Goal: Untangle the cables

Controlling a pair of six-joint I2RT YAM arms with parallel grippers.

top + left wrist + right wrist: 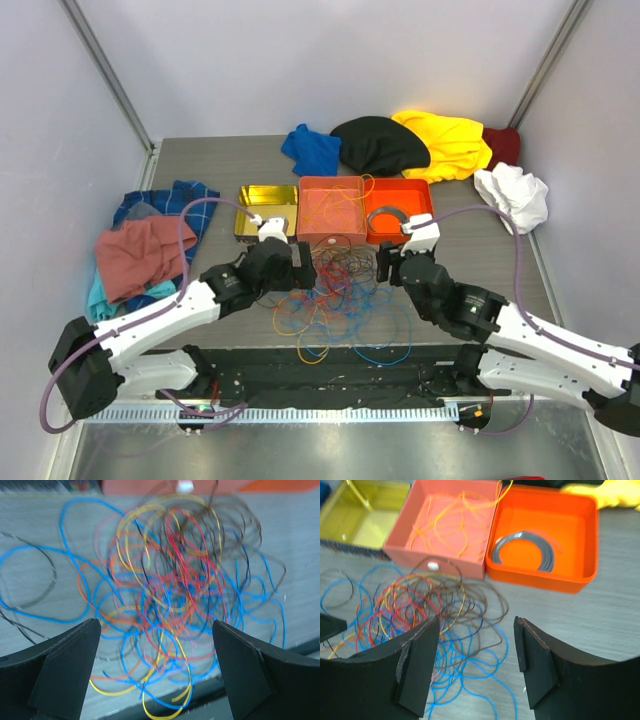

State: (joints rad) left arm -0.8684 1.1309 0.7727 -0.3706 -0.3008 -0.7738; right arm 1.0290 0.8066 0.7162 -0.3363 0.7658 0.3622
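Note:
The cables (340, 295) lie in a messy tangle of blue, red, orange, yellow and brown loops on the table in front of the boxes. They also show in the left wrist view (170, 590) and in the right wrist view (420, 605). My left gripper (305, 268) is open at the tangle's left side, jaws wide apart with loops below them (156, 670). My right gripper (385, 268) is open and empty at the tangle's right edge (476, 665). Several orange cables (335, 205) lie in the salmon box (305, 232).
A yellow box (245, 228), the salmon box and an orange box (400, 237) holding a grey coiled ring (385, 213) stand in a row behind the tangle. Clothes lie at the left (140, 255) and along the back (420, 145).

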